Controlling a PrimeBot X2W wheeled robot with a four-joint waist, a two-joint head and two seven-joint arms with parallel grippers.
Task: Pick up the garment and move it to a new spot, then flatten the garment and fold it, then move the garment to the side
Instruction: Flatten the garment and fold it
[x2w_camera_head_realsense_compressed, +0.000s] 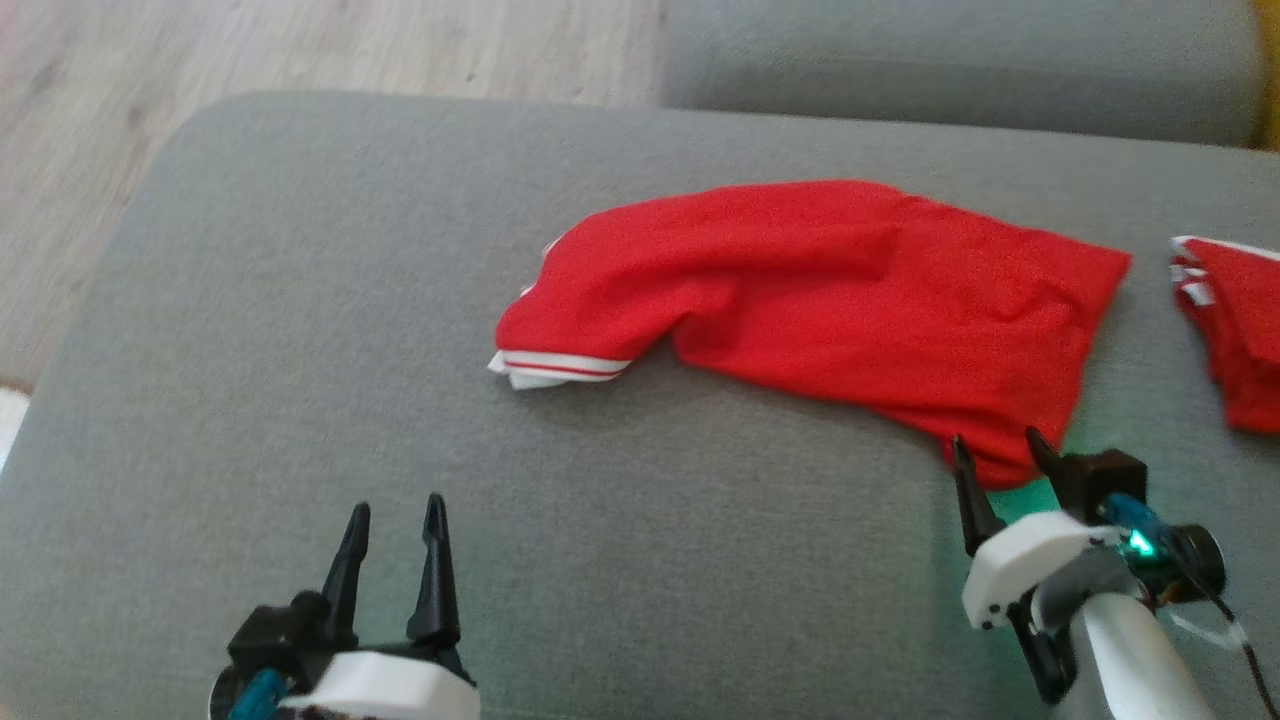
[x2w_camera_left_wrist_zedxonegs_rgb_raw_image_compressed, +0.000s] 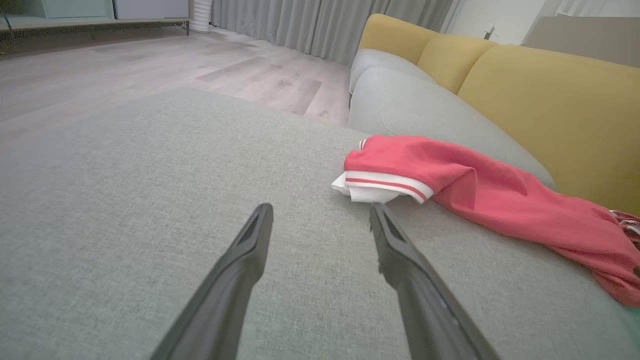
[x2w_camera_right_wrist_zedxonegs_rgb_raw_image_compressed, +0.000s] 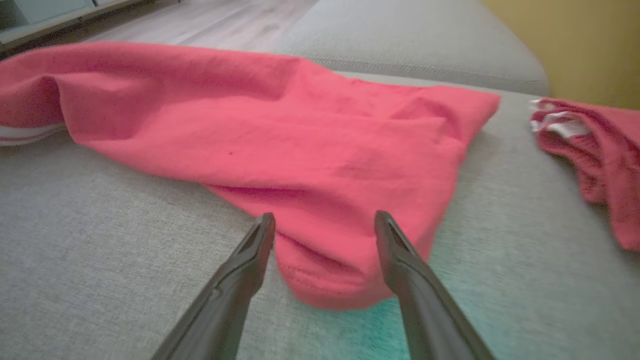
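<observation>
The garment (x2w_camera_head_realsense_compressed: 820, 300) is a red piece with a white, red-striped hem at its left end, lying loosely bunched on the grey sofa cushion (x2w_camera_head_realsense_compressed: 300, 350). My right gripper (x2w_camera_head_realsense_compressed: 1000, 452) is open, its two fingers straddling the garment's near right corner (x2w_camera_right_wrist_zedxonegs_rgb_raw_image_compressed: 325, 270) without closing on it. My left gripper (x2w_camera_head_realsense_compressed: 395, 520) stands open at the lower left, over bare cushion, well short of the striped hem (x2w_camera_left_wrist_zedxonegs_rgb_raw_image_compressed: 385, 186). In the left wrist view the left gripper (x2w_camera_left_wrist_zedxonegs_rgb_raw_image_compressed: 320, 212) points toward that hem.
A second red garment with white trim (x2w_camera_head_realsense_compressed: 1235, 320) lies at the cushion's right edge. Another grey cushion (x2w_camera_head_realsense_compressed: 950, 60) sits behind, with yellow back cushions (x2w_camera_left_wrist_zedxonegs_rgb_raw_image_compressed: 550, 95) beyond. Wooden floor (x2w_camera_head_realsense_compressed: 300, 50) borders the cushion's far left side.
</observation>
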